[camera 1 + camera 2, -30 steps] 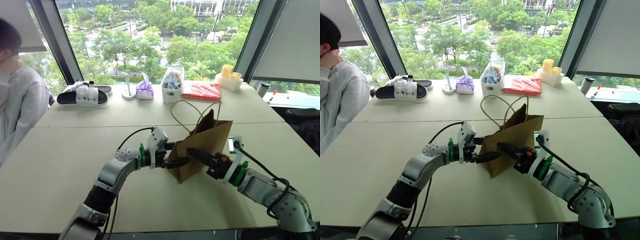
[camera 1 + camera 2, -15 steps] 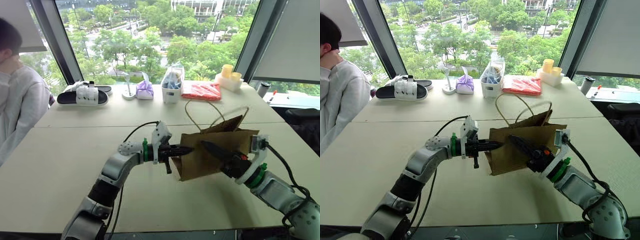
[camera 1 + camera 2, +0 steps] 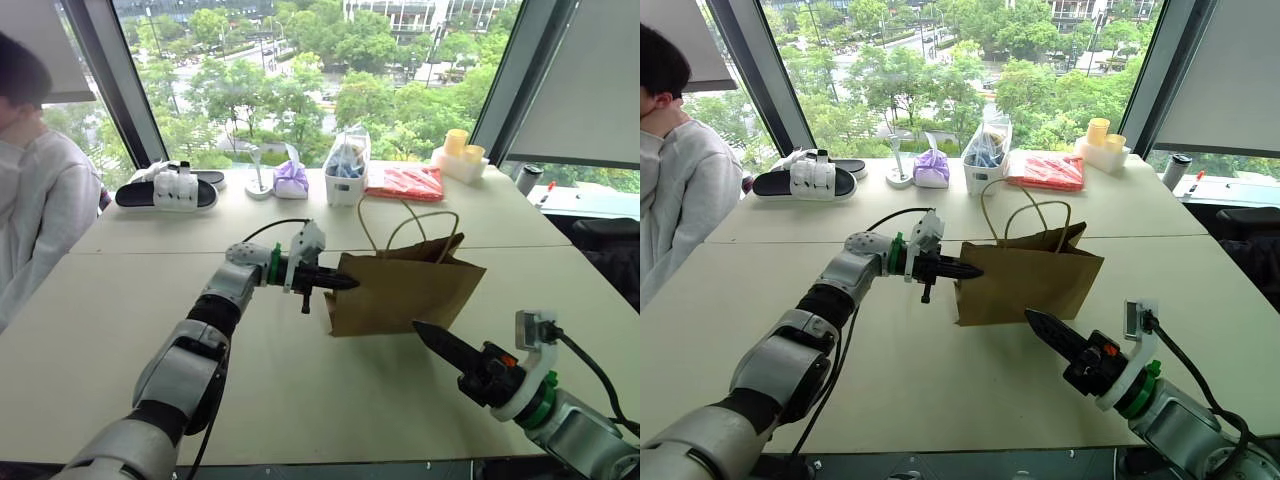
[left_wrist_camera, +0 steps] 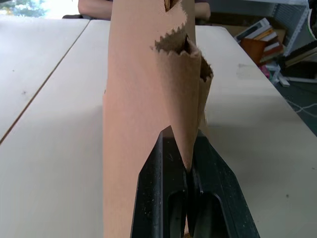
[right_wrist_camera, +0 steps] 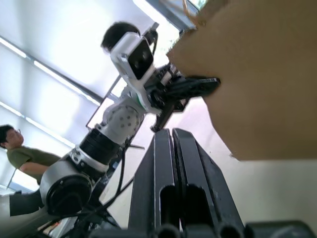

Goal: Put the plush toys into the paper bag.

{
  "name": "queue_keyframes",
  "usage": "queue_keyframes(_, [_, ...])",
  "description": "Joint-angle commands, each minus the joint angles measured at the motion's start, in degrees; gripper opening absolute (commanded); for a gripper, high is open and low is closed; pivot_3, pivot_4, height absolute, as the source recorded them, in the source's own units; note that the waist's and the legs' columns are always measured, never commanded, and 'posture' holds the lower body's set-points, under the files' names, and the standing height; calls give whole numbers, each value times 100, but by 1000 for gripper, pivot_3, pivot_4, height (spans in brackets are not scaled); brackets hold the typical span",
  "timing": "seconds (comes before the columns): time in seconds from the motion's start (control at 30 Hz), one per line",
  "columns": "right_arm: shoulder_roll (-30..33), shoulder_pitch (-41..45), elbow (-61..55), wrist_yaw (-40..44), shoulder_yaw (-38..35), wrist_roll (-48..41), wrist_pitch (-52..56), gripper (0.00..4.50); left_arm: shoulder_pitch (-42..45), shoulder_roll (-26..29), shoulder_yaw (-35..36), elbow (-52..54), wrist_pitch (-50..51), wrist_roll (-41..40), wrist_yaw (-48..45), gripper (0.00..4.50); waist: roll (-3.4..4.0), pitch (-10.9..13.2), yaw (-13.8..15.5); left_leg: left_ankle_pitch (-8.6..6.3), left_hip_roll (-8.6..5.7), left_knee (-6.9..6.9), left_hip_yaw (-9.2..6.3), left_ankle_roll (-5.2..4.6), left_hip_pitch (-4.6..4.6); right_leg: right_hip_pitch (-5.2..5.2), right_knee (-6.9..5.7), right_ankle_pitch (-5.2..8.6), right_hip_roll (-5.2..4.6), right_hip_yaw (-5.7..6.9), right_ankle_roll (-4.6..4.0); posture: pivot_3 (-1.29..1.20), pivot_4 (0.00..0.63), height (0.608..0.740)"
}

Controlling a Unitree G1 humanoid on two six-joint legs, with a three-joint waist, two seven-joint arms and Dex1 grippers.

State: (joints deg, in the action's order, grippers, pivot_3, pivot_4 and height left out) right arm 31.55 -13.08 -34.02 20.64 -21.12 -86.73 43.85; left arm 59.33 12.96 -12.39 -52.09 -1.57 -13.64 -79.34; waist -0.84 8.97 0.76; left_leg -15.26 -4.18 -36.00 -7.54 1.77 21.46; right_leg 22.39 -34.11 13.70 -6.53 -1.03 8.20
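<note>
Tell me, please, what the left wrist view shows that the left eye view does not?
Left wrist view: up close, the left hand pinching a fold of the paper bag below its serrated rim. Left eye view: the bag's twine handles, the shut right hand clear of the bag, a person, slippers. Both: bag, left hand, pale table.
</note>
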Motion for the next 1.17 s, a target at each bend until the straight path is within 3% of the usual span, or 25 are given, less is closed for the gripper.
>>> queue_keyframes(0.03, [8, -69, -249, 34, -54, 23, -171, 0, 213, -90, 255, -301, -464, 107, 123, 1334, -1, 0, -3, 0, 0, 0, -1, 0, 0, 0, 0, 0, 0, 0, 0, 0, 150, 740])
queue_keyframes(0.2, [133, -2, -128, 162, 34, 164, -141, 0, 206, -60, 516, -300, -686, 106, 352, 3755, -2, 1, -14, 0, 1, 2, -5, 0, -1, 4, -4, 0, 0, 0, 0, 0, 150, 740])
queue_keyframes(0.33, [295, 51, -37, 363, 121, 381, -75, 0, -51, 231, 592, 377, -560, 93, 323, 3755, -1, 1, -28, 0, 1, 3, -4, 0, -2, 4, -5, 0, 2, 0, 0, 0, 150, 740])
queue_keyframes(0.4, [399, 31, 11, 475, 132, 468, -31, 0, -400, 496, 654, 1206, -283, -10, 347, 3755, 0, 0, -36, 0, 3, 4, -7, 0, -2, 5, -6, 0, 2, -1, 0, 0, 150, 740])
queue_keyframes(0.6, [697, -124, 190, 843, 26, 887, -29, 0, -1696, 1382, 1075, 3833, 1556, -638, 846, 3755, 3, -2, -48, 0, 7, 9, -23, 0, -4, 8, -10, 0, 2, -4, 0, 0, 150, 740])
queue_keyframes(0.7, [992, -127, 389, 1077, -361, 942, 12, 0, -3580, 2080, 1849, 6064, 3366, -1460, 1566, 3755, 13, -6, -118, -1, 12, 11, -21, 0, -8, 6, -8, 0, 0, -11, -1, 0, 150, 740])
queue_keyframes(0.77, [1282, -175, 435, 1263, -414, 1266, 60, 0, -4648, 2212, 2232, 7034, 3985, -1751, 2096, 3755, 22, -9, -170, -4, 23, 31, -7, -5, -17, 10, -4, 1, -9, -24, -1, 0, 150, 740])
queue_keyframes(0.93, [1585, -31, 667, 1627, -430, 1654, 62, 0, -5922, 1807, 2851, 8422, 4827, -2473, 3383, 3755, 1, 2, 62, -6, 24, 4, -26, -7, -5, -2, -1, 9, -8, -1, -16, 0, 150, 740])
queue_keyframes(1.17, [1457, 378, 1023, 1881, -156, 2090, 57, 0, -6720, 803, 2958, 9378, 5009, -3001, 4887, 3755, 2, -3, 156, -7, 16, -10, -10, -5, -9, -13, 9, 16, -16, -10, -30, 0, 150, 740])
